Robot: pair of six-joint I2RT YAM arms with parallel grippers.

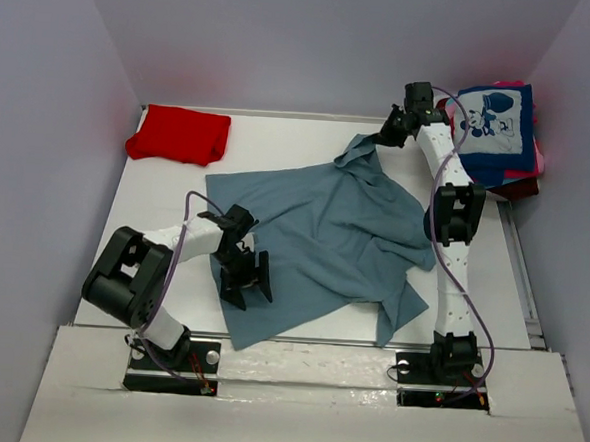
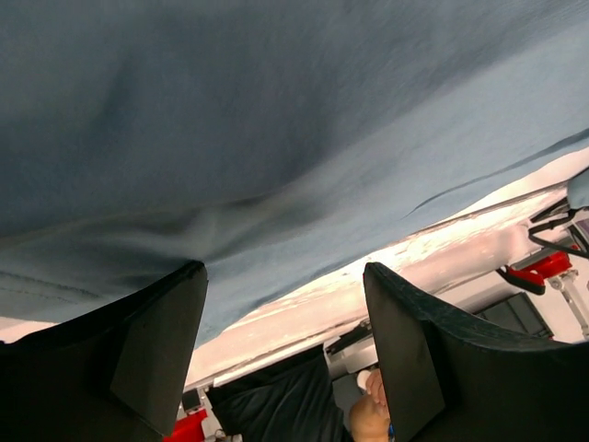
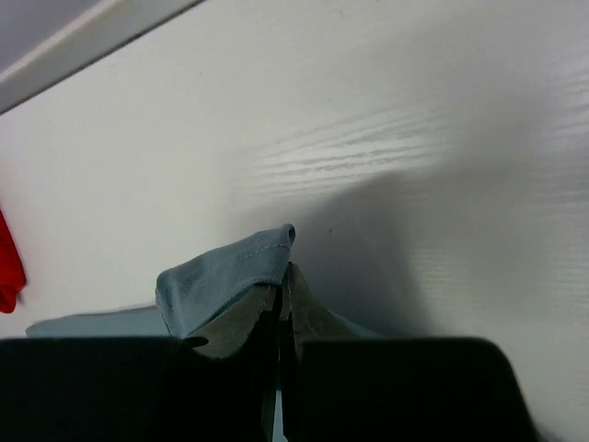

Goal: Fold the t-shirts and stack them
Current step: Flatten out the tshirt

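A dusty grey-blue t-shirt [image 1: 324, 233] lies spread and rumpled across the middle of the table. My right gripper [image 1: 382, 136] is at the shirt's far corner, and the cloth rises to it in a peak. In the right wrist view the gripper [image 3: 285, 276] is shut on a hemmed edge of the grey-blue shirt [image 3: 225, 276]. My left gripper [image 1: 249, 292] hangs open over the shirt's near-left part. In its own view its dark fingers [image 2: 156, 359] stand wide apart below the blue cloth [image 2: 276, 138], gripping nothing. A folded red t-shirt [image 1: 180, 134] lies at the back left.
A pile of shirts sits at the back right, with a navy cartoon-mouse t-shirt [image 1: 496, 128] on top and pink [image 1: 538, 156] and maroon [image 1: 517, 187] edges beneath. Grey walls close in the table on three sides. A red sliver [image 3: 7, 267] shows at the right wrist view's left edge.
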